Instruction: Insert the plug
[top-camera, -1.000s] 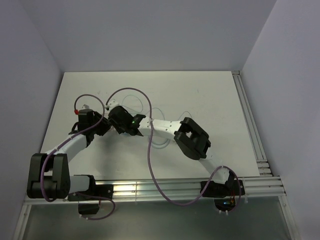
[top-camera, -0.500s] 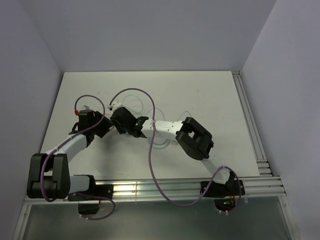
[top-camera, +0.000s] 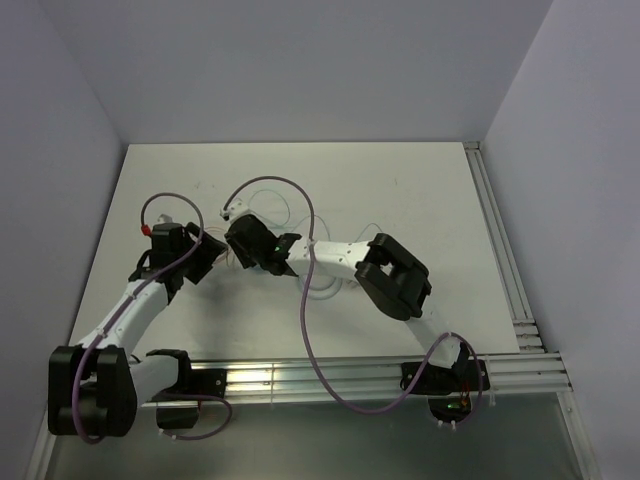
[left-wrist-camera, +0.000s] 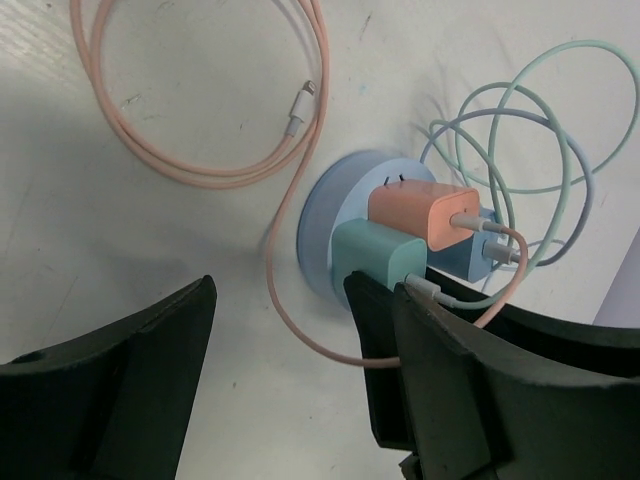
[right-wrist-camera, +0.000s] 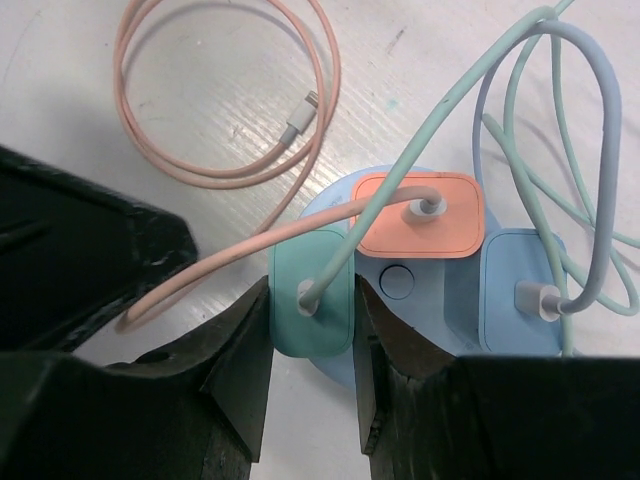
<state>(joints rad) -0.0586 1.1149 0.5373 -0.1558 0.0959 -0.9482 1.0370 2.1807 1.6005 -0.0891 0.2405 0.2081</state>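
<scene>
A round light-blue power hub (right-wrist-camera: 450, 300) lies on the white table and carries a teal plug (right-wrist-camera: 330, 320), an orange plug (right-wrist-camera: 450, 235) and a blue plug (right-wrist-camera: 520, 265). My right gripper (right-wrist-camera: 312, 335) is shut on the teal plug, one finger on each side. The orange plug (left-wrist-camera: 420, 215) sits tilted, with its prongs showing in the left wrist view. My left gripper (left-wrist-camera: 300, 400) is open and empty, low beside the hub (left-wrist-camera: 325, 205) and near the teal plug (left-wrist-camera: 375, 255). In the top view both grippers (top-camera: 205, 255) (top-camera: 240, 240) meet and hide the hub.
A pink cable coil with a loose connector end (right-wrist-camera: 298, 125) lies left of the hub. Loops of green and lavender cable (right-wrist-camera: 478, 110) spread to its right. A metal rail (top-camera: 500, 260) runs along the table's right edge.
My left arm has swung its elbow and shoulder back towards the near left, the gripper staying by the hub. My right gripper has shifted slightly up and right.
</scene>
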